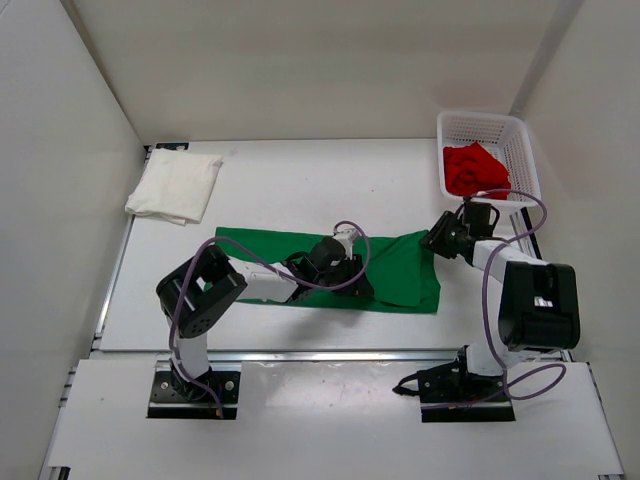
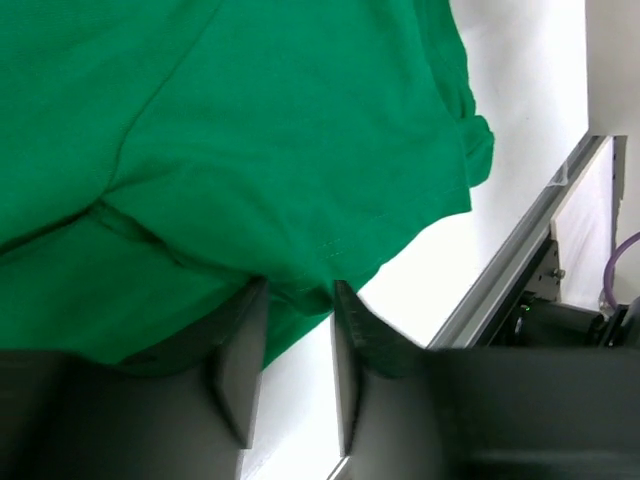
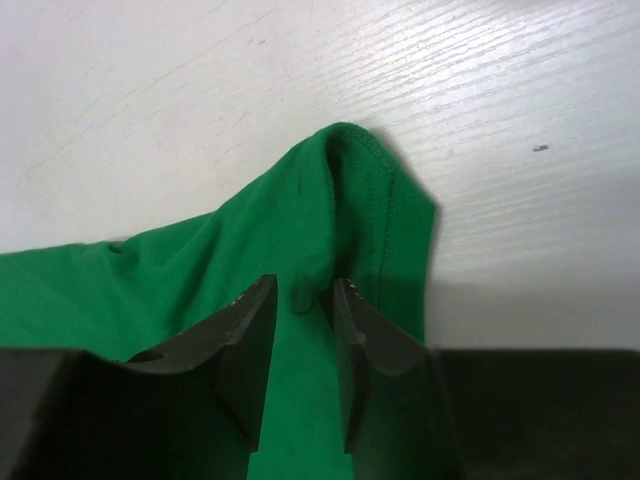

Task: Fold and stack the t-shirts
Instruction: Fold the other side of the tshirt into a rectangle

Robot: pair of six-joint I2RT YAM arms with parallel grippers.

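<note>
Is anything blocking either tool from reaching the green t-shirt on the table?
Nothing visible does. The hem of the bright green cloth t-shirt sits between the fingers of the left tool, and the right tool has its fingers open around a raised fold at its corner.

- bright green short-sleeved cloth t-shirt (image 3: 300, 230): matt, soft fine knit with a stitched hem
- white flat tabletop (image 3: 500, 80): smooth, faintly grained, with a slight sheen
- white rectangular mesh basket (image 1: 480, 118): plastic
- silver table-edge rail (image 2: 520, 250): brushed metal
</note>
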